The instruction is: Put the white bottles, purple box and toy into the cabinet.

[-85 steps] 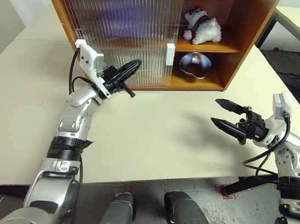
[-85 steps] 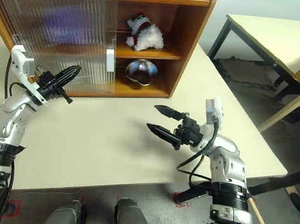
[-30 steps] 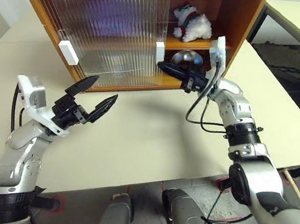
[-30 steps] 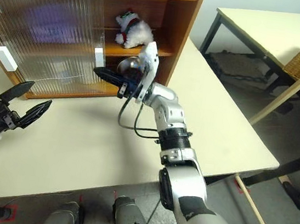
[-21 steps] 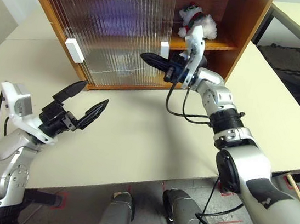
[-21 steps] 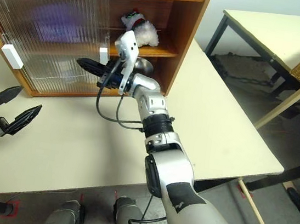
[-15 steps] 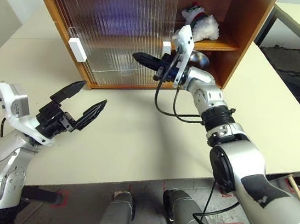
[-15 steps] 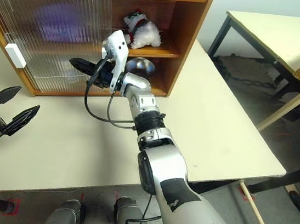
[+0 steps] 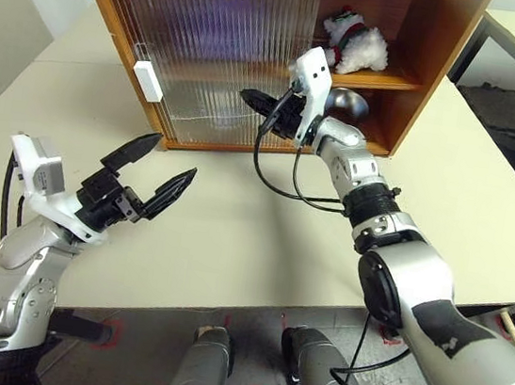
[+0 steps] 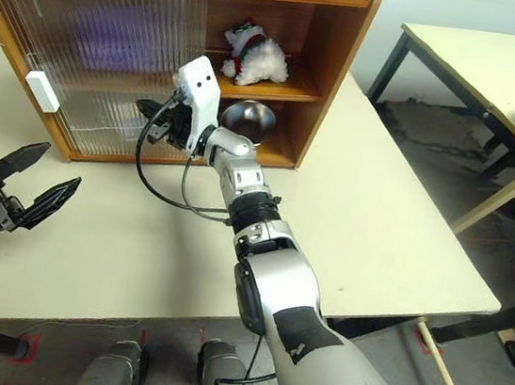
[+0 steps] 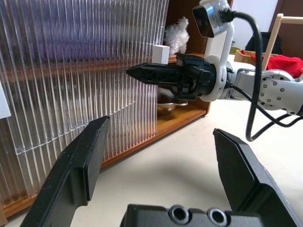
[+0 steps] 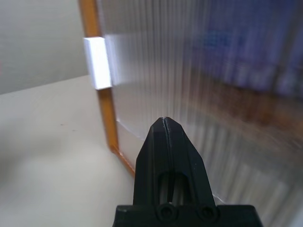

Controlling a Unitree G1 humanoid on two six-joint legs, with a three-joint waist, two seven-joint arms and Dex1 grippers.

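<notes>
Orange-brown wooden cabinet [image 9: 429, 44] on cream counter [image 9: 262, 231]: fluffy white plush toy [image 9: 355, 44] on upper shelf; purple blur behind ribbed doors, bottles indiscernible. Right end effector [image 9: 251, 99] pressed together at door; left end effector [image 9: 151, 171] spread, empty. Task seemingly near complete.

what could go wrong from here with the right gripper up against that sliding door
1. The shut right gripper points at the ribbed door, not at a handle; pushing there may slip or scrape without sliding it.
2. Its cable hangs loose near the cabinet and might snag.
3. The toy sits near the shelf edge in the open side; a jolt could topple it.
</notes>
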